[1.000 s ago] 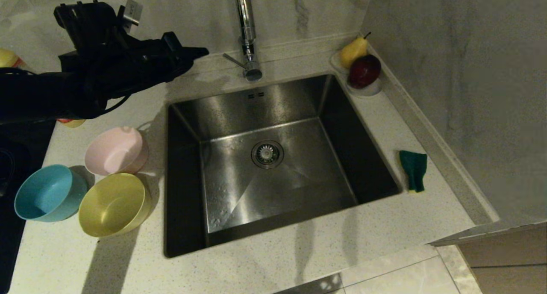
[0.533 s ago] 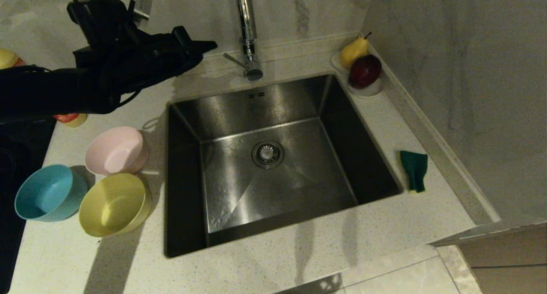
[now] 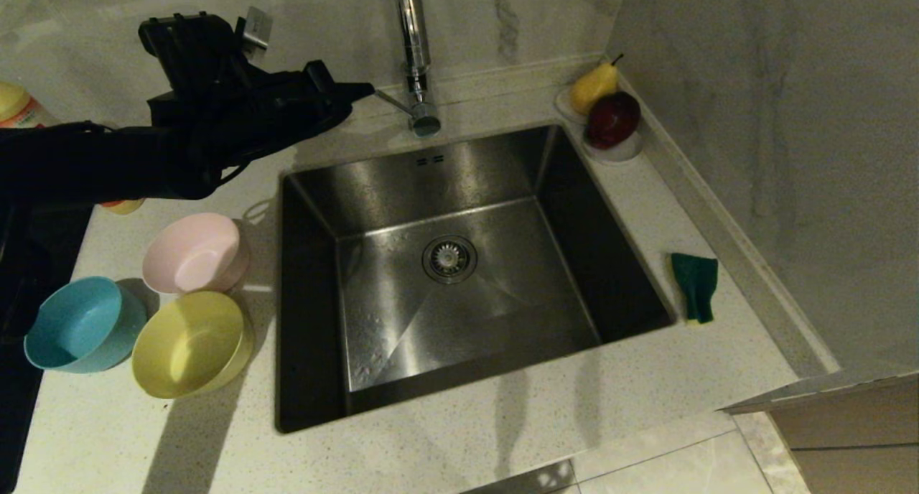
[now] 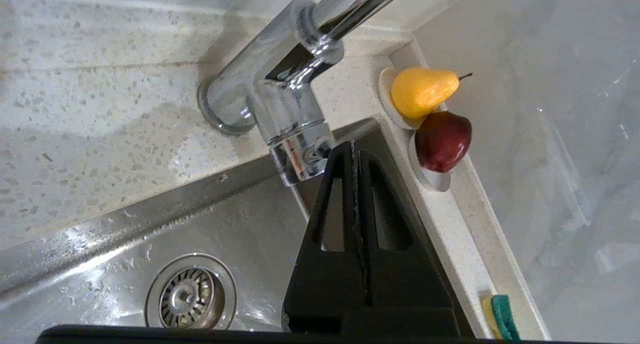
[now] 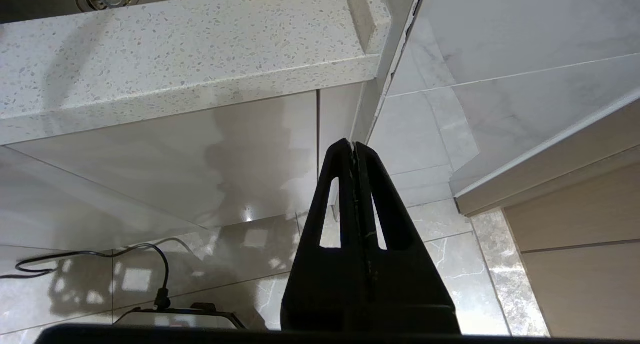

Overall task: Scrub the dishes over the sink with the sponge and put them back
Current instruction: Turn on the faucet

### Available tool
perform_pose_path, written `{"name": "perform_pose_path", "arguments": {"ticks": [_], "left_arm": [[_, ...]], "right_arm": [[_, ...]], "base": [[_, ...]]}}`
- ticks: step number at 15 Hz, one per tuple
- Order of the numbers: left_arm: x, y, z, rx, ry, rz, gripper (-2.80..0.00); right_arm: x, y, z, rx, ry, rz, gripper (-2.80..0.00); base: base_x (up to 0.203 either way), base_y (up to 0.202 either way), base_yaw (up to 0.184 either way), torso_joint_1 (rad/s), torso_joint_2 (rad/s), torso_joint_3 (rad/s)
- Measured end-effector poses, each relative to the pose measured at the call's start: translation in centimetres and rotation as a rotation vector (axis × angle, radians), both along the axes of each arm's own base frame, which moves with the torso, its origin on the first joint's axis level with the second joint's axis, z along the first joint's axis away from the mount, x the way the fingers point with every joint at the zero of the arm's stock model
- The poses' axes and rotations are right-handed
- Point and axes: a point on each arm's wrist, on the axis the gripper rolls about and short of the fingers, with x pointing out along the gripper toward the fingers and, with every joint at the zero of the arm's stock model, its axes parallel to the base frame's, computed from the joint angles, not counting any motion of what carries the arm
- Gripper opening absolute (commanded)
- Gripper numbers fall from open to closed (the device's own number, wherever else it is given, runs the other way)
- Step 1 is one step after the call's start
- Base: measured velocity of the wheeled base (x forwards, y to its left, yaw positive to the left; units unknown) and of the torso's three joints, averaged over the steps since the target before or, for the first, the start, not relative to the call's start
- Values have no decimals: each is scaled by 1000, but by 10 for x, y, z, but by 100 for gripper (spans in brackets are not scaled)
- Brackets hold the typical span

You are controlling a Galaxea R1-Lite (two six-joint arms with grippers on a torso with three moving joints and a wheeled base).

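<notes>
Head view: the sponge (image 3: pixel 695 286) lies right of the sink (image 3: pixel 459 264); three bowls (image 3: pixel 195 253) sit left. The left gripper (image 3: pixel 362 90), pinched shut and empty, points at the tap lever (image 3: pixel 393 100); nudge it gently, squarely. The right gripper (image 5: pixel 354 146) hangs closed, empty.

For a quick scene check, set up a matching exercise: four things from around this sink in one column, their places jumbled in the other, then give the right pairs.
Things
1. sponge
2. yellow bowl
3. red apple
4. left gripper

Places
A. on a small white dish in the far corner of the counter, by the pear
B. in the air beside the tap, shut and empty
C. flat on the counter to the right of the sink
D. on the counter left of the sink, nearest the front edge

Pairs: 1-C, 2-D, 3-A, 4-B
</notes>
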Motion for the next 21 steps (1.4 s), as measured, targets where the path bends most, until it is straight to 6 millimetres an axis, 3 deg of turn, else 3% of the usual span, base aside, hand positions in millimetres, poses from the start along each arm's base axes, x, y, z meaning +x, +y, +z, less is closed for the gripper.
{"name": "perform_pose_path", "arguments": {"ticks": [11, 18, 21], "left_arm": [[11, -16, -12, 0, 23, 2, -280], [0, -12, 12, -14, -40, 11, -280], [-1, -8, 14, -16, -44, 27, -280]], "right_arm": [[0, 0, 0, 0, 0, 0, -280], [0, 0, 0, 0, 0, 0, -280], [0, 0, 0, 0, 0, 0, -280]], "base": [[0, 0, 0, 0, 0, 0], [0, 0, 0, 0, 0, 0], [0, 0, 0, 0, 0, 0]]}}
